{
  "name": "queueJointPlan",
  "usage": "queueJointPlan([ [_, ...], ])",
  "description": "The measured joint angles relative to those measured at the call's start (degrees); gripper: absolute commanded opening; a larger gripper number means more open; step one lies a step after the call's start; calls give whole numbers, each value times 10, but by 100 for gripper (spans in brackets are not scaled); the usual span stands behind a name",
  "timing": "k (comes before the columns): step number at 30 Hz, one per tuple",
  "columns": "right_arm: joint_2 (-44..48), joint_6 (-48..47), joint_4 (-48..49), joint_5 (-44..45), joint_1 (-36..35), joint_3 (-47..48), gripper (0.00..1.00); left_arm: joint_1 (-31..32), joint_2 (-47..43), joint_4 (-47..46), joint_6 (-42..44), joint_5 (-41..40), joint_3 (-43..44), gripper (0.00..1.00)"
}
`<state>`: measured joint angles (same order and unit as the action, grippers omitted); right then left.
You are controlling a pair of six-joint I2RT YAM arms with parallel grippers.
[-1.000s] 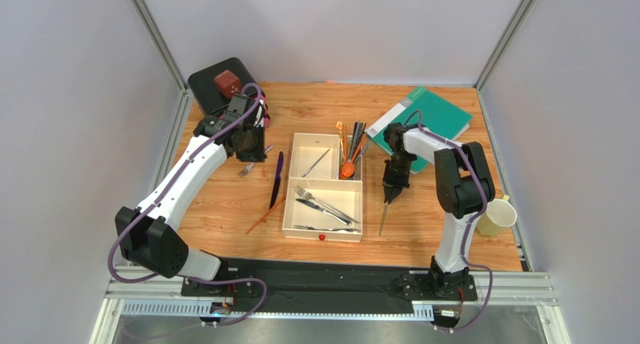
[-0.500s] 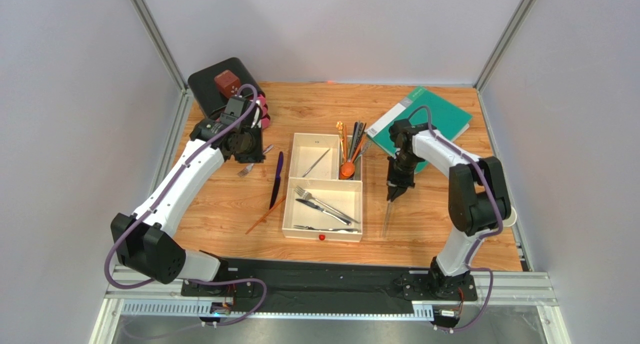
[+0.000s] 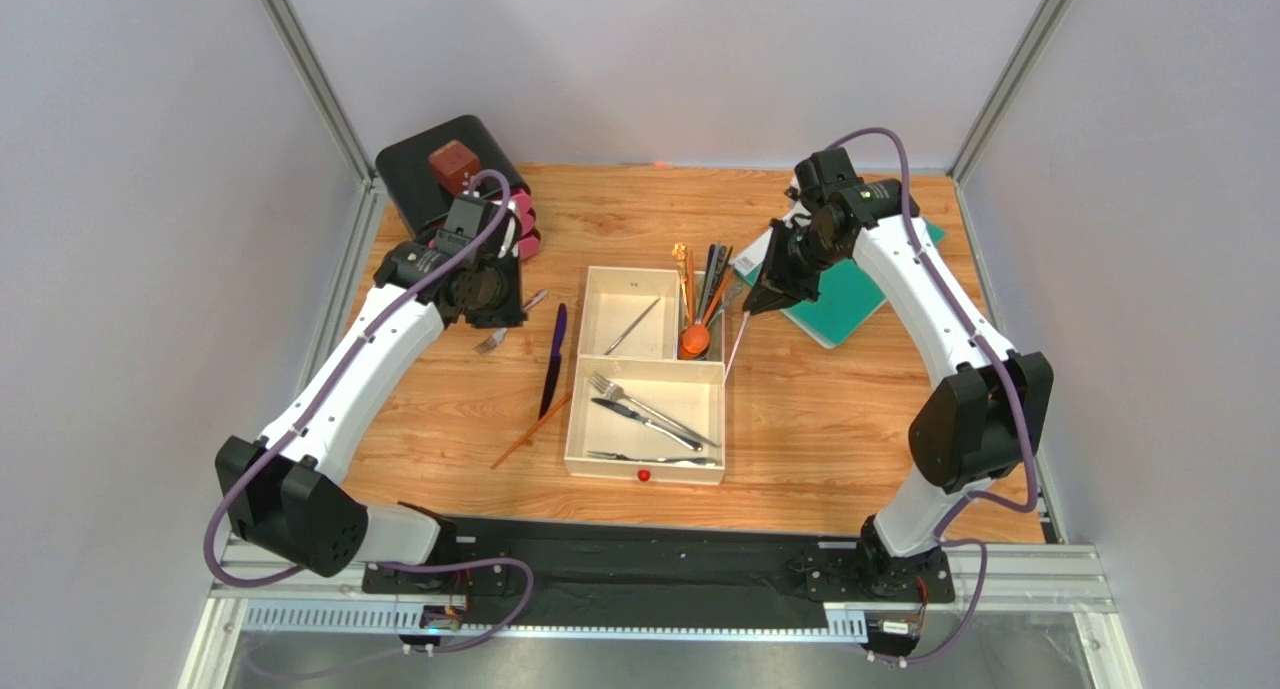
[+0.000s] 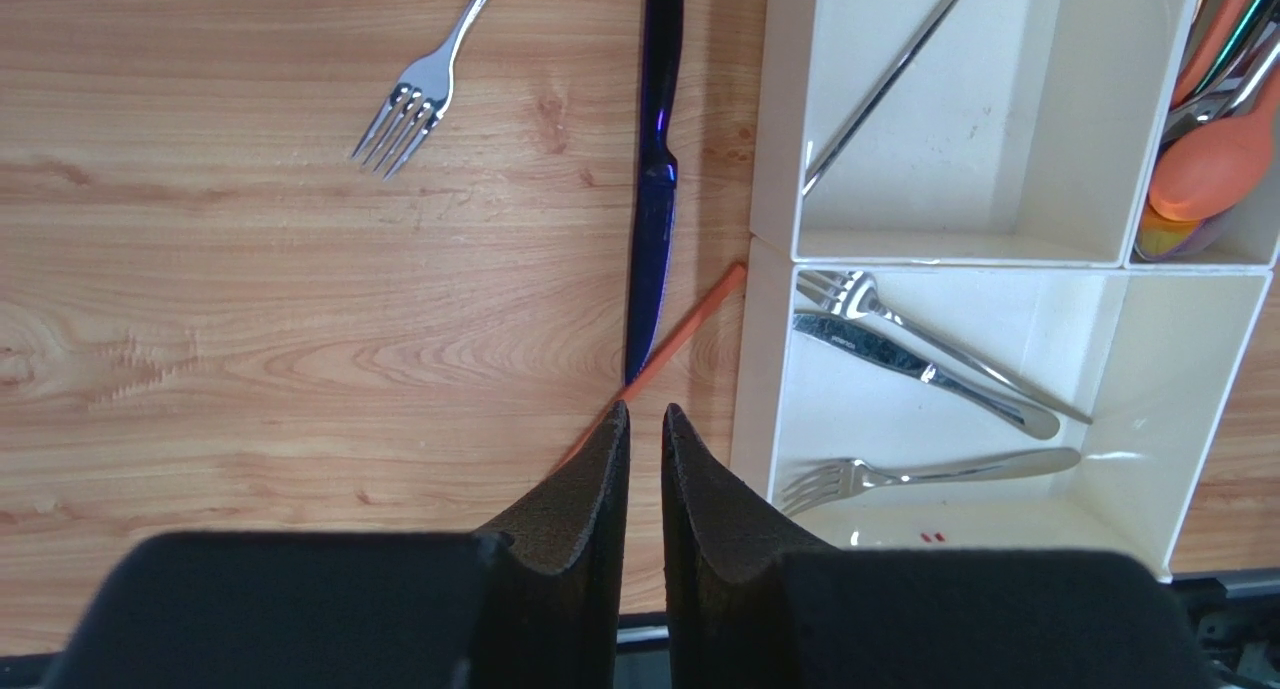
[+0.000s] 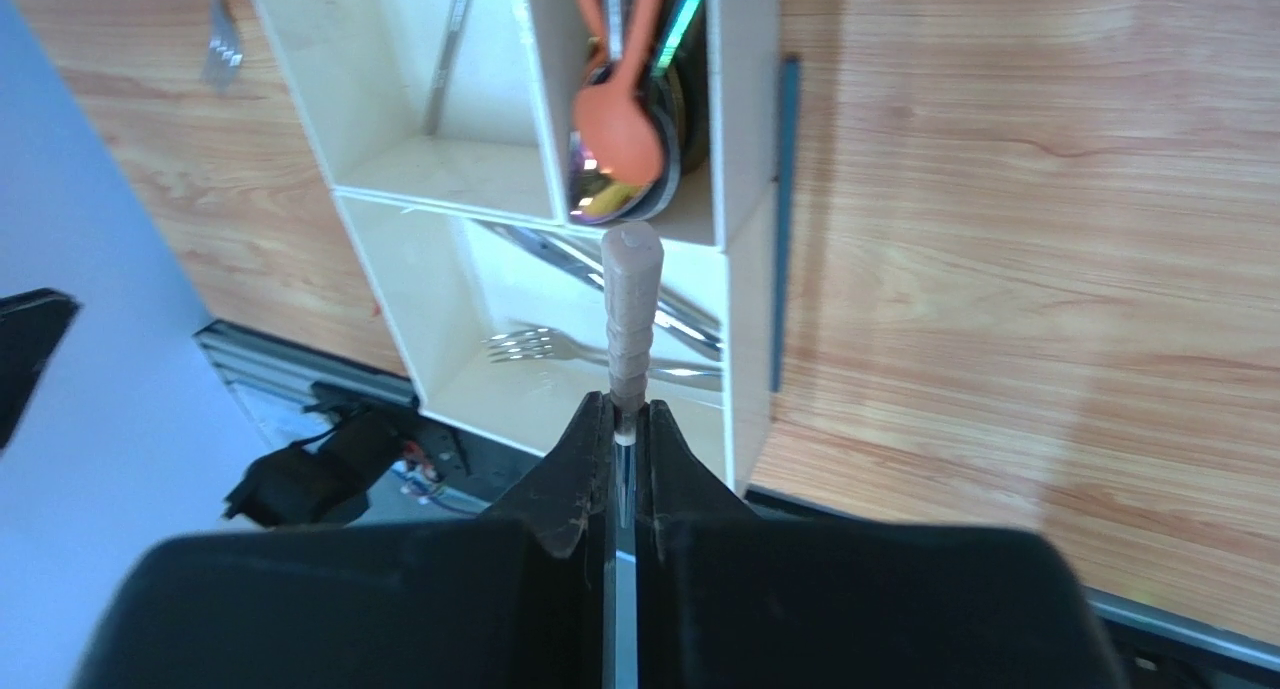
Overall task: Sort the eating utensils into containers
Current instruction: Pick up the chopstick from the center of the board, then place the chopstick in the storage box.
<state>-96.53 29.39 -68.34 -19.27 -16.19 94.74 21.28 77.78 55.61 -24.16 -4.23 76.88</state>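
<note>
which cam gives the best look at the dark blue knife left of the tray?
Left wrist: the knife is close and sharp, nearly full length, beside the tray, one end at the orange stick. Top external shows it whole but small. Right wrist: I cannot make it out.

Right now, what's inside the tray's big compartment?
In the big compartment: a far fork, a silver knife beside it, and a near fork. Whatever lies beneath them is covered; nothing else shows.
</note>
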Motion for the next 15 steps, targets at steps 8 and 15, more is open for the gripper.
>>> queueJointPlan([
  [8,-69,75,32,-52,-52,77,0,0,-20,3,-2,-8,-3,18],
  [15,-181,195,106,-54,-122,113,0,0,-54,10,-6,-19,-32,18],
])
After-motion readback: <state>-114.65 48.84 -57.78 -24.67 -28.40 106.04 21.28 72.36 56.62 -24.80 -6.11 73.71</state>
